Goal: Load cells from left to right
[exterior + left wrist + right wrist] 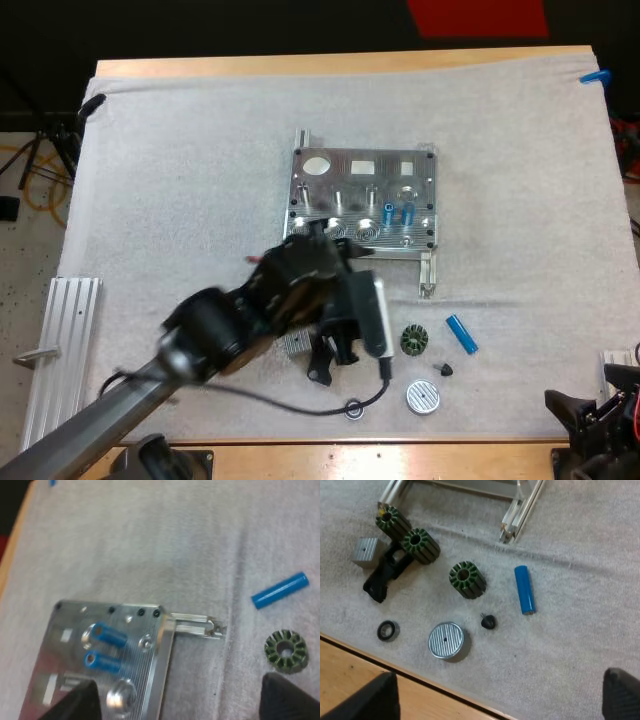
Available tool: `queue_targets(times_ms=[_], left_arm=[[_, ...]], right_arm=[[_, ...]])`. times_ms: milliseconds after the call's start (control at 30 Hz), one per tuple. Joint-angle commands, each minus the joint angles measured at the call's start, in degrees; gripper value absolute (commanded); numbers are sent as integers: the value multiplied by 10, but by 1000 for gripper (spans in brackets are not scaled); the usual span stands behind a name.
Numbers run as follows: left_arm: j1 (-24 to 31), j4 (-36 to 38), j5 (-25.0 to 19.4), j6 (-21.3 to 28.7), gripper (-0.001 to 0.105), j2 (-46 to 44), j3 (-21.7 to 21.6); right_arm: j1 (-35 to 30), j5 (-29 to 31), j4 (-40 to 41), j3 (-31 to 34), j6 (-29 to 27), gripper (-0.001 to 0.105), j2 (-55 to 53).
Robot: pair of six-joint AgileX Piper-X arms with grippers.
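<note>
two cells (110, 636) in fixture (352, 190) | our left hand (177, 702) spread by it, right hand (495, 700) spread too | next we pick loose cell (461, 333)

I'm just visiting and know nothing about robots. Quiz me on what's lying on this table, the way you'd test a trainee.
1. True or false: two blue cylinders already sit in the metal plate.
2. In the right wrist view, how many green toothed rings lie on the mat? A) one B) three C) five
3. In a few words: what small thing lies between the round metal disc and the loose blue cylinder?

Key: 1 true. 2 B. 3 a small black knob.
</note>
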Motion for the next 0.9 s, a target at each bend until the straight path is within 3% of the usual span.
queue_targets(times_ms=[0,200,367,633,867], left_arm=[[1,-6,11,30,64,19,-9],[-13,-8,16,75,61,111,-38],[-75,-17,-4,136,58,185,-63],[-124,-79,-75,146,58,285,-65],[-130,-83,-79,146,50,367,-110]], right_arm=[[-3,-5,3,1,2,79,-1],[-3,-5,3,0,2,79,-1],[-3,-5,3,0,2,79,-1],[-3,-21,3,0,2,79,-1],[-3,-43,3,0,2,79,-1]])
